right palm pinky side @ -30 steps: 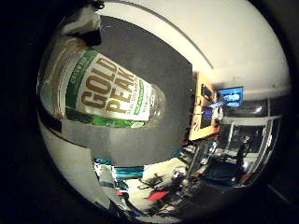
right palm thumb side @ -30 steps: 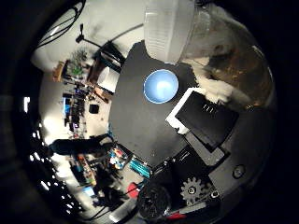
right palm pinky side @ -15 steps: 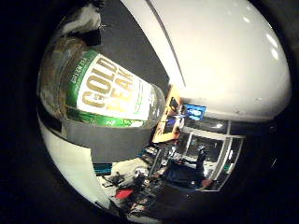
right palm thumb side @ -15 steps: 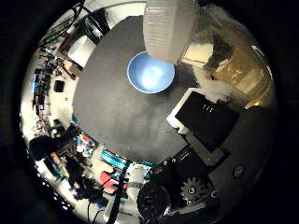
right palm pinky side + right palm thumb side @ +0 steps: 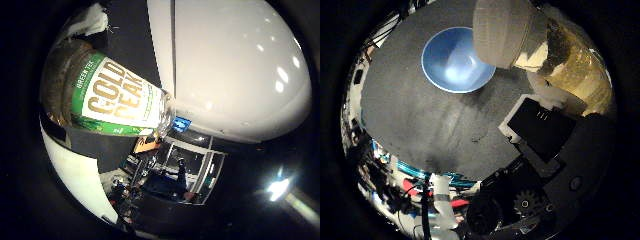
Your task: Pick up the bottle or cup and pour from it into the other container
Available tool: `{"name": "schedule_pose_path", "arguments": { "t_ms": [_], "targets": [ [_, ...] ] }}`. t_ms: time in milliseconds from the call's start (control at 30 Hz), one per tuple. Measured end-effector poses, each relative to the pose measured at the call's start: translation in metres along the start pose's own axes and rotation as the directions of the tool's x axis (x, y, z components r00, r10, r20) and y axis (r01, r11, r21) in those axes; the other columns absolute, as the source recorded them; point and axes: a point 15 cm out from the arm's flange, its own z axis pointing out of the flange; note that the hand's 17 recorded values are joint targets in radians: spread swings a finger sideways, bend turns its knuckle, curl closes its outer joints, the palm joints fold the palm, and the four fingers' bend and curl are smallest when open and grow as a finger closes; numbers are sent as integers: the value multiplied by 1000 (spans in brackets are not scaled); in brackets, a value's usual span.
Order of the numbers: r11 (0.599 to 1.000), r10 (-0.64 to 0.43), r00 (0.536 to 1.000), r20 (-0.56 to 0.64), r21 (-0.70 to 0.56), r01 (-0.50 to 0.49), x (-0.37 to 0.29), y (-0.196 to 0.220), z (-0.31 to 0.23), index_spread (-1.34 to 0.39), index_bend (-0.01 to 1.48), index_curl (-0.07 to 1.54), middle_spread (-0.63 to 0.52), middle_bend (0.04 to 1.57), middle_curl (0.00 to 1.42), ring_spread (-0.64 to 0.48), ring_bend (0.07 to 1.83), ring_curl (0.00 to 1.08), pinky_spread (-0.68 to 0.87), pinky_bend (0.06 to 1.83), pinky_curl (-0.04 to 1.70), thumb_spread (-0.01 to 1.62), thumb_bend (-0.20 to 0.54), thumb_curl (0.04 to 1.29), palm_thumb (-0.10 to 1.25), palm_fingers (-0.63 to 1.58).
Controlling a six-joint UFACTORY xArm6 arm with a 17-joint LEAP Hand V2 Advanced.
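I have the robot hand [image 5: 540, 130] curled round the bottle [image 5: 107, 97], which is held clear of the dark tabletop [image 5: 420, 125] and tipped so its white cap [image 5: 502, 30] hangs by the blue bowl's [image 5: 455, 60] rim, lined up for pouring.

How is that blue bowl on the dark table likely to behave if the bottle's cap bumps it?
The blue bowl looks shallow and wide, so it would probably slide rather than tip. It appears empty, so likely light and easily nudged. The dark table looks matte, which may give some grip. The bottle is in the hand.
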Motion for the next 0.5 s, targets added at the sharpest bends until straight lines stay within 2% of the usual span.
{"name": "schedule_pose_path", "arguments": {
  "t_ms": [200, 500],
  "targets": [
    [999, -35, 997, -66, -6, 35, -5, -10, -2, -197, 1153, 845, -103, 1372, 753, -269, 1223, 929, -258, 1243, 848, 334, -21, 943, 1091, 1112],
    [999, -43, 997, -67, -12, 42, -9, -11, 0, -197, 1152, 845, -103, 1373, 750, -268, 1227, 928, -258, 1243, 846, 332, -22, 944, 1089, 1114]
  ]
}}
